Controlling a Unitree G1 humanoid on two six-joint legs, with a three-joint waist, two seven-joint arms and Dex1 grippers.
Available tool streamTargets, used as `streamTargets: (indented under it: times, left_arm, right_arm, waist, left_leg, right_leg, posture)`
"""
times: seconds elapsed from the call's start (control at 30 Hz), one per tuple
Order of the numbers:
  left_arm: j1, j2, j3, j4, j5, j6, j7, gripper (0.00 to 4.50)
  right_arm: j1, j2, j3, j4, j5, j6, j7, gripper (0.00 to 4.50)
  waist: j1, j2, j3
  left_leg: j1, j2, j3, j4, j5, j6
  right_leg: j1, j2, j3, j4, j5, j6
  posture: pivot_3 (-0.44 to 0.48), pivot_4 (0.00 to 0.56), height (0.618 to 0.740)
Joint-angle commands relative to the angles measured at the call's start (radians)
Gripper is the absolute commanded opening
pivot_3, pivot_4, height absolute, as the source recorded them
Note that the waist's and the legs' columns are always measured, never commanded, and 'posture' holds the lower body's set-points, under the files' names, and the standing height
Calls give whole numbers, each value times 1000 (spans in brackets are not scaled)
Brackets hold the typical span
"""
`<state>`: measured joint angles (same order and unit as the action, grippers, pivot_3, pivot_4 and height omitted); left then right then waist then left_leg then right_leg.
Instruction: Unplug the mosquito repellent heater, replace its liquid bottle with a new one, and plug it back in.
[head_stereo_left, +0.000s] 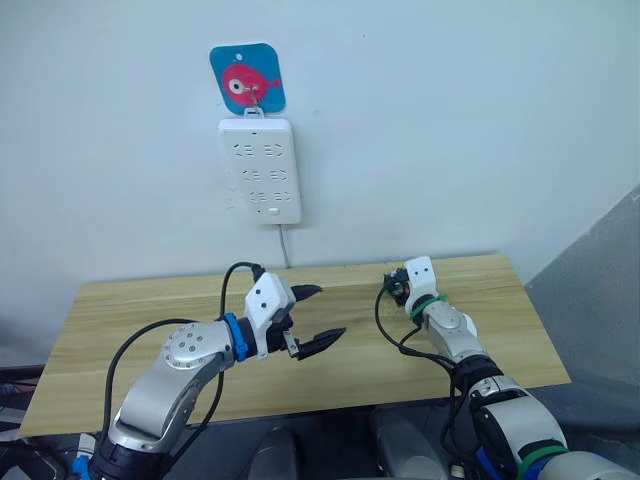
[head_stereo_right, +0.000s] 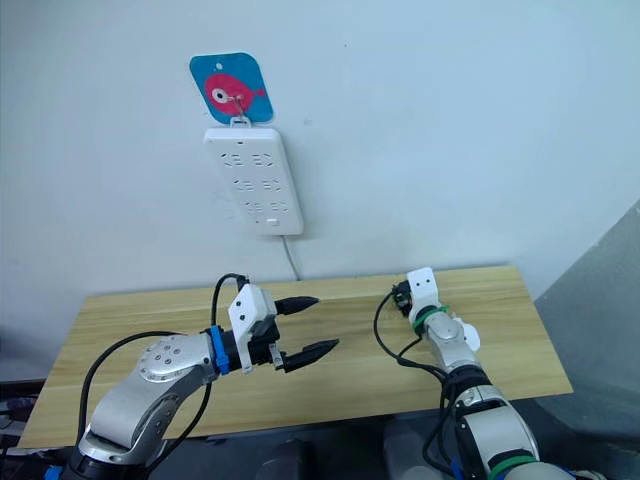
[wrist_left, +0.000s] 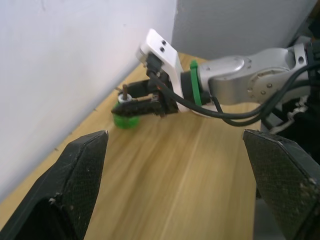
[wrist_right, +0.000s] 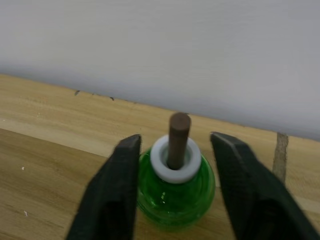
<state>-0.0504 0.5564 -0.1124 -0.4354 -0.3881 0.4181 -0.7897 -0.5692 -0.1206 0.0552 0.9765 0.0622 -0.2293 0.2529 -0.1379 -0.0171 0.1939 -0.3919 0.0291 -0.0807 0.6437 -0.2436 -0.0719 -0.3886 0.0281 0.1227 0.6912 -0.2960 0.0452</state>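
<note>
1. A wooden table (head_stereo_left: 180, 300) stands against a plain white wall (head_stereo_left: 450, 120), with grey floor to its right.
2. A white power strip (head_stereo_left: 261, 170) hangs on that wall from a hook on a blue sticker with a pink fish (head_stereo_left: 247, 78); its cord drops behind the table.
3. The left gripper (head_stereo_left: 318, 318) hovers over the table's middle with its fingers spread wide and nothing between them.
4. The right gripper (wrist_right: 175, 165) sits near the table's back edge, close to the wall.
5. The right wrist view shows a green bottle (wrist_right: 175, 192) with a white collar and brown wick standing upright on the table between the right fingers, which flank its sides; whether they press it I cannot tell.
6. The left wrist view shows the same bottle from the side, beside the wall.
</note>
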Motion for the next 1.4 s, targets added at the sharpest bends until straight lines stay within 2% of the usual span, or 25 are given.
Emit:
streamTargets:
  times: [0.03, 0.07, 0.13, 0.3, 0.37, 0.47, 0.57, 0.73, 0.77, 0.97, 1.2, 1.4]
  left_arm:
    - [0, 0, 27, -11, 9, -48, 5, 4500]
    - [5, 2, 35, -9, 14, -58, 10, 4500]
    - [18, 10, 61, -4, 22, -75, 21, 4500]
    - [78, 4, 179, -32, -31, -36, 76, 4500]
    - [141, 6, 244, -66, -54, -25, 94, 4500]
    - [286, -5, 355, -129, -46, -87, 117, 4500]
    - [428, -38, 479, -164, -48, -124, 151, 4500]
    - [632, -76, 655, -141, -61, -160, 142, 4500]
    - [660, -80, 680, -120, -54, -181, 131, 4500]
    - [784, -107, 795, 46, -67, -278, 62, 4500]
    - [875, -86, 809, 116, -86, -344, -65, 4500]
    - [776, -23, 755, 99, -73, -250, -18, 4500]
  right_arm:
    - [32, 15, -26, -123, 21, -9, 16, 3603]
    - [55, 17, -26, -174, 22, -3, 19, 3945]
    - [113, 14, -15, -301, 19, 16, 32, 3945]
    - [294, -31, 50, -747, 33, 189, 129, 3945]
    - [377, -96, 111, -970, 55, 301, 222, 3945]
    - [458, -261, 186, -1271, 97, 439, 389, 3945]
    - [475, -393, 188, -1449, 155, 535, 486, 3945]
    - [461, -543, 146, -1573, 240, 621, 604, 3945]
    - [455, -571, 144, -1589, 252, 632, 629, 3945]
    - [430, -675, 106, -1643, 331, 681, 715, 3945]
    - [421, -741, 66, -1664, 364, 718, 743, 3945]
    - [417, -764, 54, -1688, 374, 745, 732, 3945]
  waist:
    - [-1, 0, 0]
    - [-1, 0, 0]
    - [-1, 1, 0]
    - [0, 3, 8]
    - [0, 3, 19]
    - [-1, 4, 26]
    - [2, 1, 31]
    - [16, -10, 40]
    - [20, -11, 41]
    - [49, -16, 48]
    - [60, -23, 56]
    - [84, -21, 59]
  left_leg:
    - [0, 0, 0, 0, 0, 0]
    - [0, 0, 0, -1, 0, 0]
    - [0, 0, 0, -1, 0, 0]
    - [-1, 1, 0, -1, 0, 0]
    - [-1, 1, 0, -1, 0, 0]
    - [-2, 1, 0, -1, 0, -1]
    - [-2, 2, 0, -3, -1, -1]
    - [-3, 1, 0, -3, -1, -1]
    - [-3, 1, 0, -3, -1, -1]
    - [-5, 0, 1, -2, -1, -1]
    - [-9, 1, 1, -3, -1, -1]
    - [-9, 0, 1, -3, -1, -1]
  right_leg:
    - [0, 0, 0, 0, 0, 0]
    - [0, 0, 0, 0, 0, 0]
    - [0, 0, 0, 0, 0, 0]
    - [-1, 0, 0, -2, -3, 4]
    - [-1, 0, 1, -2, -3, 4]
    - [-1, -1, 1, -3, -3, 5]
    - [-1, -5, 0, -6, -4, 4]
    - [0, -6, -1, -10, -5, 2]
    - [-1, -6, 0, -10, -7, -1]
    - [-2, -7, 0, -12, -8, -3]
    - [-6, -12, -2, -12, -9, -4]
    - [-7, -12, -3, -12, -9, -4]
  posture:
    - [-79, 186, 740]
    - [-79, 186, 740]
    - [-87, 187, 740]
    - [-98, 220, 740]
    - [-100, 225, 740]
    - [-106, 225, 740]
    - [-102, 233, 740]
    - [-86, 231, 740]
    - [-58, 234, 740]
    - [-54, 231, 740]
    - [-16, 230, 740]
    - [-31, 237, 740]
